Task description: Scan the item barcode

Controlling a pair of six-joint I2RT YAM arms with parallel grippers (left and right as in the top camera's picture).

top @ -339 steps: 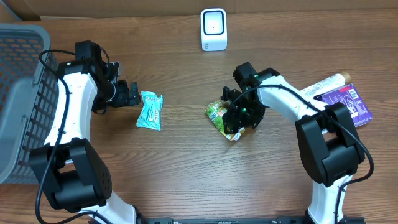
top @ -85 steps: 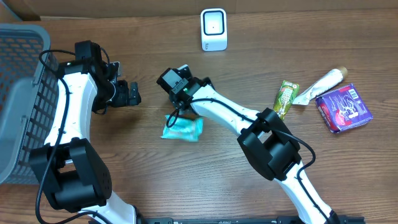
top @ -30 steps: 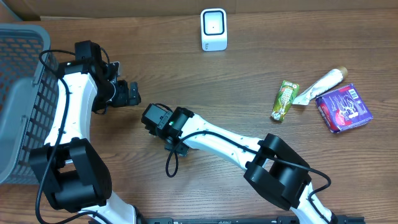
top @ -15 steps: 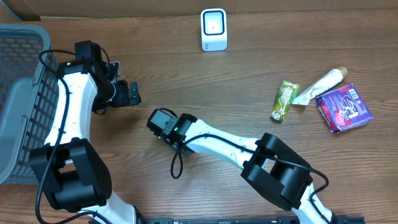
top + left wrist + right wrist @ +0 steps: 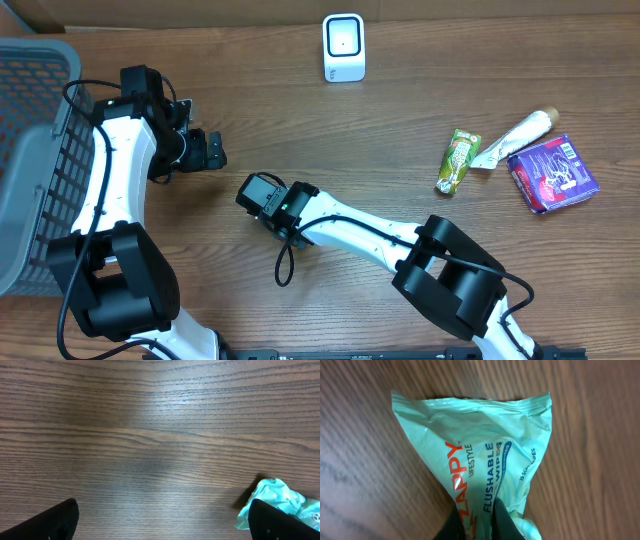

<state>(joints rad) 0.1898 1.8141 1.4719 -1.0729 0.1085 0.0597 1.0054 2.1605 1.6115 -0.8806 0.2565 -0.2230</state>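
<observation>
The item is a mint-green packet of flushable wipes [image 5: 475, 445], lying on the wooden table with its printed face up; no barcode shows. My right gripper [image 5: 481, 521] is shut, pinching the packet's near end into a fold. Seen from overhead, the right gripper [image 5: 262, 196] reaches across to the left-centre of the table and covers the packet. My left gripper [image 5: 211, 150] stands open just up and left of it, empty. The left wrist view catches a corner of the packet [image 5: 276, 499] beside its right finger [image 5: 280, 522]. The white scanner [image 5: 343, 47] stands at the table's far edge.
A grey mesh basket [image 5: 30, 150] fills the far left. At the right lie a green snack packet [image 5: 459, 158], a white tube [image 5: 520, 133] and a purple packet [image 5: 553, 174].
My right gripper's jaws have closed on the wipes packet over the last second, after shifting slightly right. The left arm has stayed still.
</observation>
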